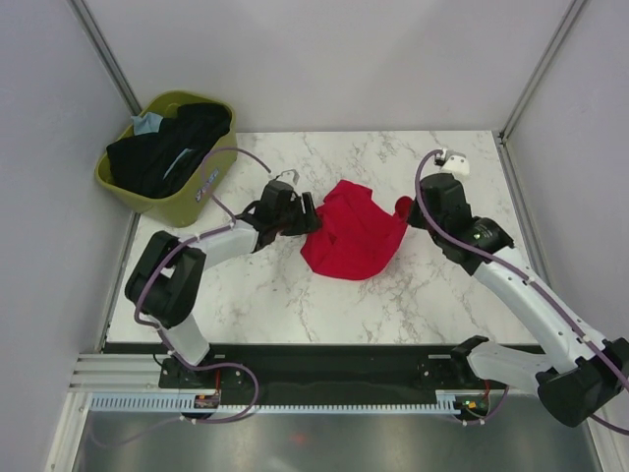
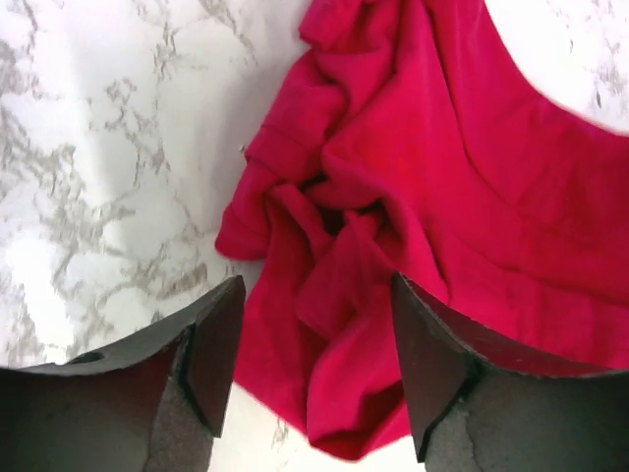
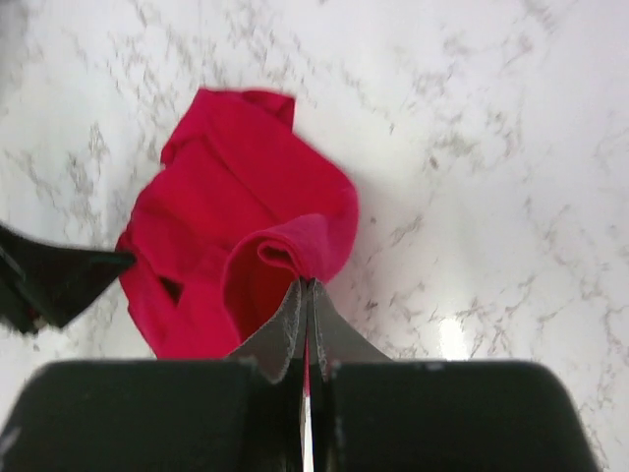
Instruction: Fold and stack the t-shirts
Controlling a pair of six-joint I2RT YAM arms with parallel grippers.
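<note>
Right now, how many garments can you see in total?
3: a red t-shirt on the table, pinched by the right gripper; black cloth and a light blue piece in the olive-green basket. More may be hidden there.

We held both arms stretched forward and inward, our left gripper (image 2: 314, 295) low with jaws spread wide, our right gripper (image 3: 306, 287) pinched tight on the red t-shirt (image 1: 349, 238).
</note>
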